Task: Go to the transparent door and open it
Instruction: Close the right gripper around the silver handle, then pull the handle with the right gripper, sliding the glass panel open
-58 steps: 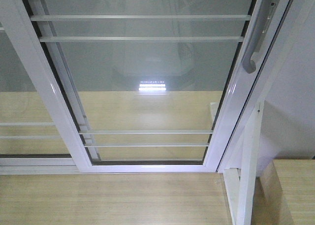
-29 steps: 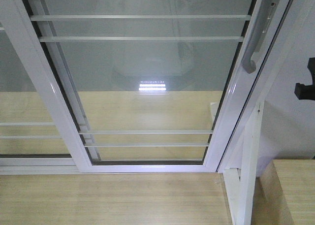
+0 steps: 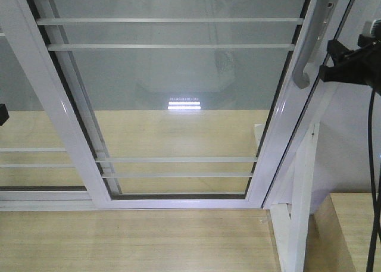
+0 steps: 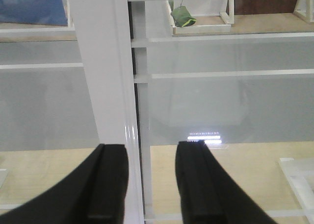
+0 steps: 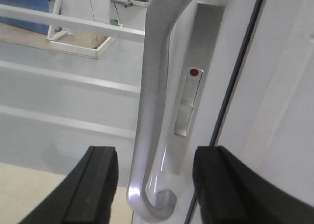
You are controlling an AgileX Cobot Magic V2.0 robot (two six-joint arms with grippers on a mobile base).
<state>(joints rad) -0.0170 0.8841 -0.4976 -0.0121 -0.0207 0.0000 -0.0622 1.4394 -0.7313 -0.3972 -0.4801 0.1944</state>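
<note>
The transparent door (image 3: 178, 87) fills the front view, clear glass with thin horizontal bars in a white frame. Its curved grey handle (image 3: 308, 55) sits on the right stile. My right gripper (image 3: 326, 62) hovers just right of the handle's hooked end. In the right wrist view the handle (image 5: 153, 77) runs down between the open black fingers (image 5: 98, 185) without touching either one. My left gripper (image 4: 152, 153) is open too, facing a white stile (image 4: 100, 77) of the door frame. Only a black sliver of the left gripper (image 3: 2, 114) shows at the front view's left edge.
A lock slider with a red dot (image 5: 189, 101) sits beside the handle. A second barred glass panel (image 3: 30, 159) overlaps on the left. A slanted white post (image 3: 300, 212) and a wooden block (image 3: 351, 230) stand at lower right. Pale wood floor (image 3: 137, 242) lies below.
The right gripper has come in from the right edge and moved left to the handle's lower end. A tip of the left gripper now shows at the left edge.
</note>
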